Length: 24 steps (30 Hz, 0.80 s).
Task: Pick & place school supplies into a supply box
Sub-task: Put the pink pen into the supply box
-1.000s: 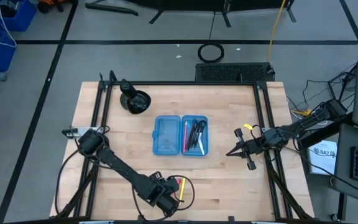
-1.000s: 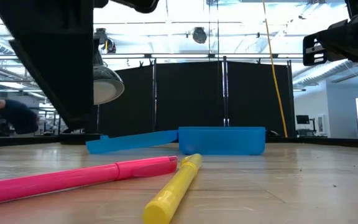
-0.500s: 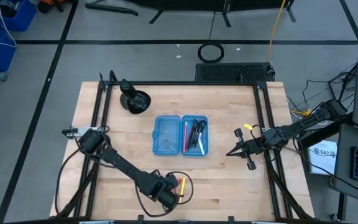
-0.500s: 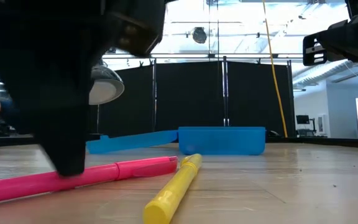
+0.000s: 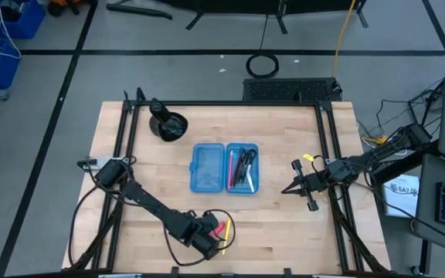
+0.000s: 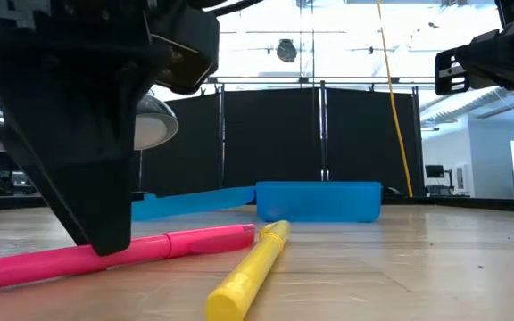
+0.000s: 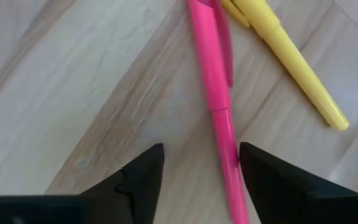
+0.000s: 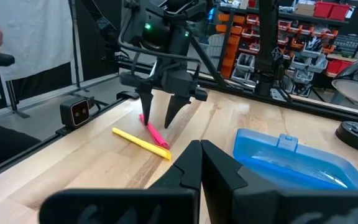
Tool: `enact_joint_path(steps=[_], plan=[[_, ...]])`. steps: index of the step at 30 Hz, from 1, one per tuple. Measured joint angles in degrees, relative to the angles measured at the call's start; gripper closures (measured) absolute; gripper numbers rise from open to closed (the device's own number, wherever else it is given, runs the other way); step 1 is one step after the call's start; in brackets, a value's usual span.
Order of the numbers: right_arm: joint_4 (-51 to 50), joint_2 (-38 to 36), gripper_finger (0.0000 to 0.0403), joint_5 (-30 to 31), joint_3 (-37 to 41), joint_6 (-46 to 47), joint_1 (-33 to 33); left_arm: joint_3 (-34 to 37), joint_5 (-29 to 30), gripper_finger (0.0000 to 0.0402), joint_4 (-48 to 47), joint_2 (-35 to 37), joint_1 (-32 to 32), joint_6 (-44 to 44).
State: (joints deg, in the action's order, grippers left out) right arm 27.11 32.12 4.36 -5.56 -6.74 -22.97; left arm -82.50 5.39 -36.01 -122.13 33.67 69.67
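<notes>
Left hand (image 7: 197,163), fingers spread, straddles the pink pen (image 7: 213,93) near the worktop's (image 5: 300,232) front edge, fingertips down beside the yellow pen (image 6: 250,267). Supply box (image 5: 224,167) lies open mid-worktop. Right hand (image 5: 298,184), clenched, hovers near the right edge.

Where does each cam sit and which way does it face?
High: overhead, straight down on the table, both arms, open blue supply box.
Low: table height, level across the pink pen and yellow pen to the box; left hand looms close.
Left wrist: down past its open fingers, which straddle the pink pen.
Right wrist: across the table past its shut right hand, toward the left hand.
All four show the pens.
</notes>
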Motion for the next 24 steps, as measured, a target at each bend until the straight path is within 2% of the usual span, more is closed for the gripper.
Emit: enact_joint_path(steps=[5, 13, 18, 21, 24], plan=[[0.0, 0.0, 0.0403, 0.0, 0.0, 0.0, 0.0, -1.9, -0.6, 0.0219, -1.8, -0.3, -0.4, -3.6], [0.0, 0.0, 0.0403, 0.2, 0.0, 0.4, 0.0, -5.3, -1.4, 0.0210, -9.0, -0.6, -1.6, -14.9], [0.5, 0.0, 0.0403, 0.2, 0.0, 2.7, 0.0, -3.5, 2.4, 0.0209, -12.0, -0.4, -1.4, -18.6], [0.5, 0.0, 0.0403, 0.2, 0.0, 3.1, 0.0, -1.8, 5.7, 0.0208, -12.1, -0.4, -1.2, -20.1], [0.5, 0.0, 0.0403, 0.2, 0.0, 3.4, 0.0, 0.0, 6.4, 0.0208, -10.1, -0.1, -1.6, -20.2]])
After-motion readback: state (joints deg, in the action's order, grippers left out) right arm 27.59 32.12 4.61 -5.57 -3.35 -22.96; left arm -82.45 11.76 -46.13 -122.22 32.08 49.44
